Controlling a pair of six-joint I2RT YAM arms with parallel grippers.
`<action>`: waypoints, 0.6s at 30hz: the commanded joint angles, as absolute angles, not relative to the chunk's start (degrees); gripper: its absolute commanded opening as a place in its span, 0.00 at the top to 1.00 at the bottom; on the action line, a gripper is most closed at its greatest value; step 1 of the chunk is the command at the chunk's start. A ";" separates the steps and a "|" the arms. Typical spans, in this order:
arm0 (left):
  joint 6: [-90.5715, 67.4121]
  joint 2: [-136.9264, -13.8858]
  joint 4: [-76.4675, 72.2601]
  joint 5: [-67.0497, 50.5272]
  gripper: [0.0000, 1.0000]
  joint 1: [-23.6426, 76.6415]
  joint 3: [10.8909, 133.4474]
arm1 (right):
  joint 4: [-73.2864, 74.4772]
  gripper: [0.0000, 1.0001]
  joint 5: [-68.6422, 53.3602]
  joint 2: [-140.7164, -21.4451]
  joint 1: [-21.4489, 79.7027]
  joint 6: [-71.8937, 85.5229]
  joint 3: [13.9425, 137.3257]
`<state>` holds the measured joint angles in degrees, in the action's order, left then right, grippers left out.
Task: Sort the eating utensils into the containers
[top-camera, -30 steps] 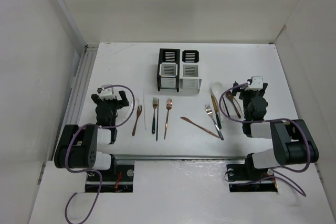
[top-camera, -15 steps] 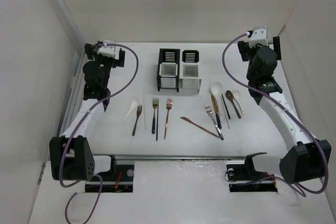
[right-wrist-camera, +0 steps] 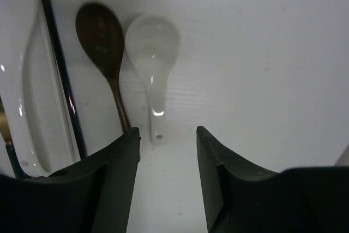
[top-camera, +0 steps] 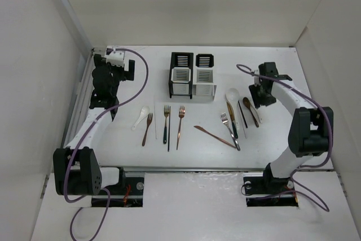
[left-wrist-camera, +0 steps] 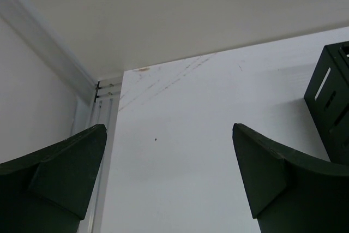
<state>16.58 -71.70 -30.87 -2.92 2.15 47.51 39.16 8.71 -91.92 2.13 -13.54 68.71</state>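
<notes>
Eating utensils lie in a loose row across the table. They include a white spoon (top-camera: 141, 118), copper forks (top-camera: 148, 128) (top-camera: 180, 125), a copper knife (top-camera: 213, 135), a silver fork (top-camera: 228, 128), a large white spoon (top-camera: 232, 95), a black chopstick (right-wrist-camera: 57, 64) and a brown spoon (right-wrist-camera: 101, 31). My right gripper (right-wrist-camera: 166, 129) is low over the table and open about halfway. The handle end of a small white spoon (right-wrist-camera: 152, 53) lies just beyond its fingertips, untouched. Raised at the far left, my left gripper (left-wrist-camera: 169, 126) is wide open and empty. The containers, one black (top-camera: 174, 77) and one white (top-camera: 205, 90), stand at the back centre.
The enclosure's white walls rise on both sides and at the back. A metal rail (top-camera: 84, 91) runs along the table's left edge, beside my left arm. The black container's slotted wall (left-wrist-camera: 330, 107) shows at the right edge of the left wrist view.
Both arms rose from their folded pose. The right arm has since swung down from the back right onto the spoons, its jaws narrowing. The left arm stays raised, barely moved.
</notes>
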 commanded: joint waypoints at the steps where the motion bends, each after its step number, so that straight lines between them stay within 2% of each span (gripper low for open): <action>1: 14.24 -69.61 -31.20 -3.69 0.00 2.20 46.93 | 46.67 0.49 4.48 -93.25 2.29 -8.88 67.68; 18: 12.39 -68.55 -31.20 -4.92 0.00 2.20 43.51 | 45.00 0.56 8.35 -101.24 0.53 -7.21 69.96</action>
<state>13.41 -70.87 -28.95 -3.66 2.15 44.23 44.58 7.29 -100.05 1.06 -7.27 67.07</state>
